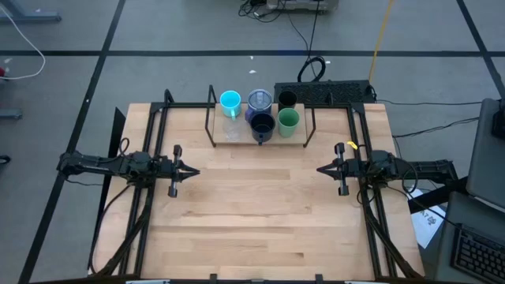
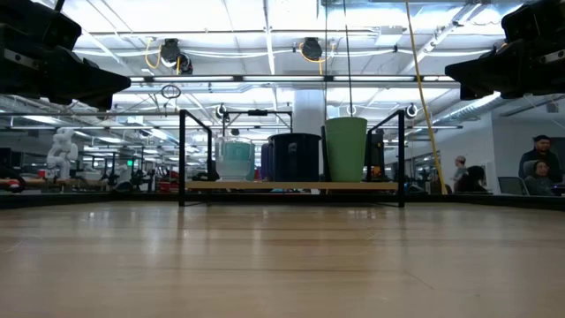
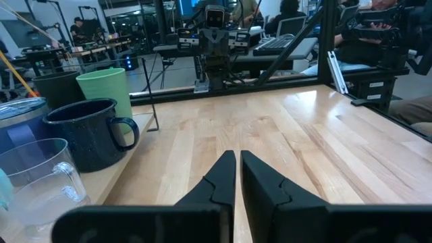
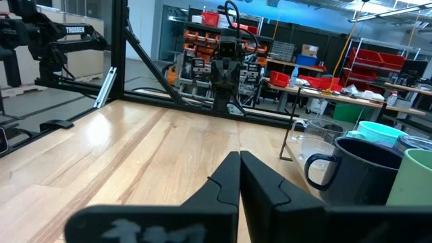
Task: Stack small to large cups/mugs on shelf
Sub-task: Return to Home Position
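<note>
The shelf [image 1: 297,139] stands at the table's far middle on thin black legs, and all six vessels stand upright on its board. The cyan mug [image 1: 230,100], blue-purple mug [image 1: 259,99] and dark tumbler [image 1: 286,99] form the far row. The clear cup [image 1: 231,129], black mug [image 1: 262,126] and green cup [image 1: 288,120] form the near row. In the low view the green cup [image 2: 346,148] and black mug [image 2: 294,156] show on the board [image 2: 291,186]. My left gripper [image 1: 193,171] is shut above the table's left part, and my right gripper [image 1: 321,168] is shut above its right part. Both point inward and touch nothing.
Bare tabletop [image 1: 256,205] lies between the two grippers and toward the near edge. A black frame [image 1: 158,118] runs along the table's sides. A power strip [image 1: 323,92] lies behind the shelf. People sit in the room beyond [image 2: 538,168].
</note>
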